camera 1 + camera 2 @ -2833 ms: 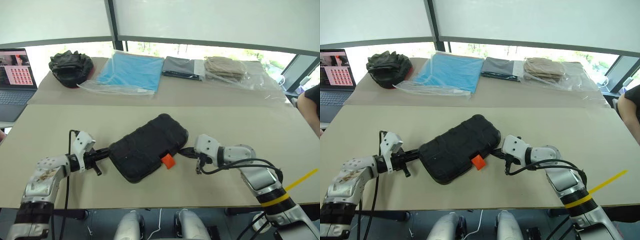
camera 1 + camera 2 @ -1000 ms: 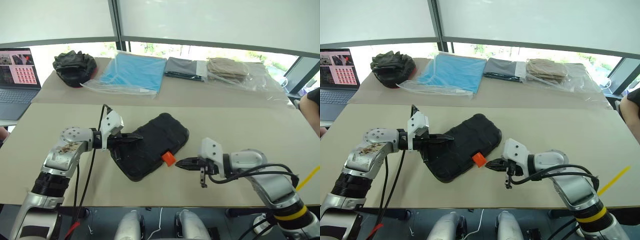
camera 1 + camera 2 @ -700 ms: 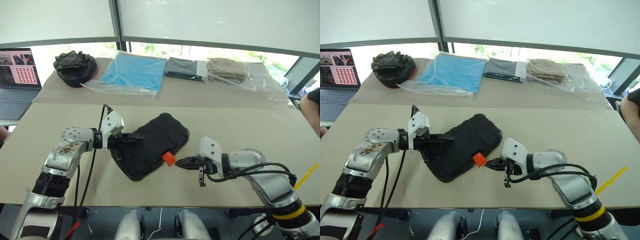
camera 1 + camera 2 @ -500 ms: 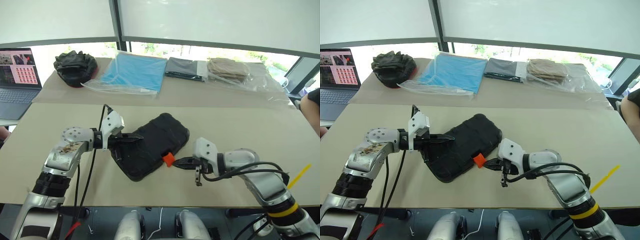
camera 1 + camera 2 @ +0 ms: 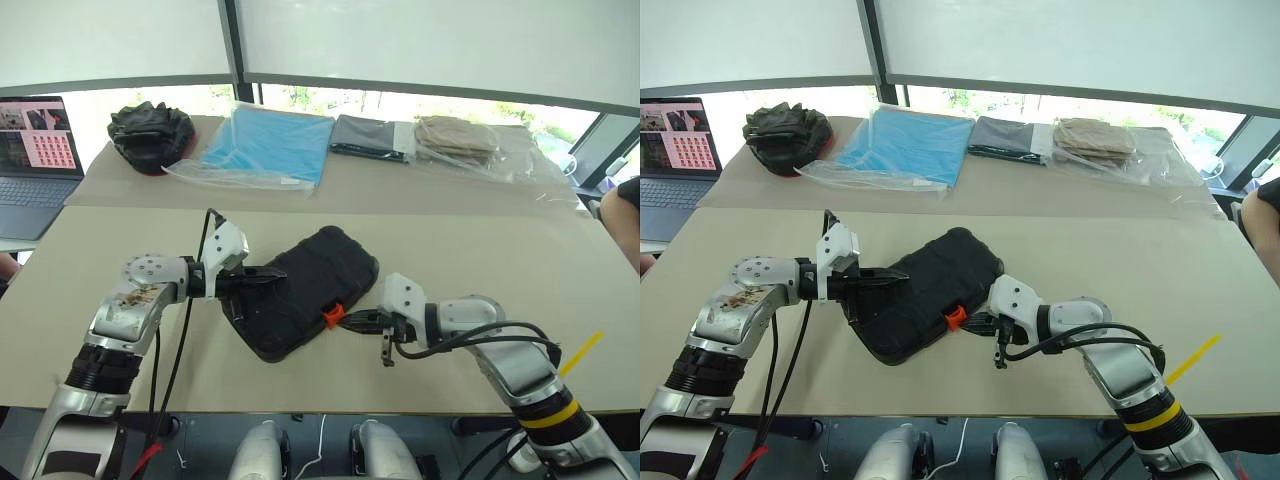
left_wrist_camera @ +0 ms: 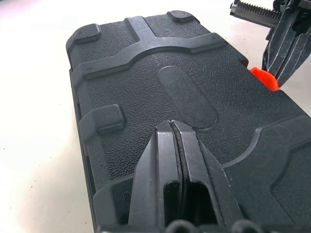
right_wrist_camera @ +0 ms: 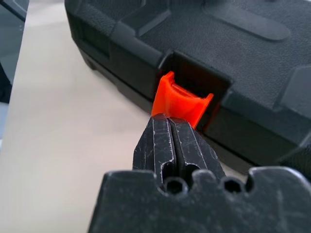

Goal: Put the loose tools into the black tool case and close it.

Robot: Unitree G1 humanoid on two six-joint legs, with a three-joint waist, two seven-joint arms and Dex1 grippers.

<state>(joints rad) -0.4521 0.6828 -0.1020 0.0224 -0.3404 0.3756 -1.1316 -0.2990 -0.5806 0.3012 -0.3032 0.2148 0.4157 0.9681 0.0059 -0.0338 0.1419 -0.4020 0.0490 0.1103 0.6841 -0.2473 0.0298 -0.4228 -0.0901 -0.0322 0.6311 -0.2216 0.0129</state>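
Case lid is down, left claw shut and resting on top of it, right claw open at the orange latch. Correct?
Not quite: the right claw is shut, fingers pressed together with their tips at the orange latch, as the right wrist view shows. The rest holds: the case lid is down and the shut left claw rests on top.

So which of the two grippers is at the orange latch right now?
The right gripper, fingers shut, tips at the orange latch on the black tool case's front edge. The left gripper, also shut, rests on the case's lid instead.
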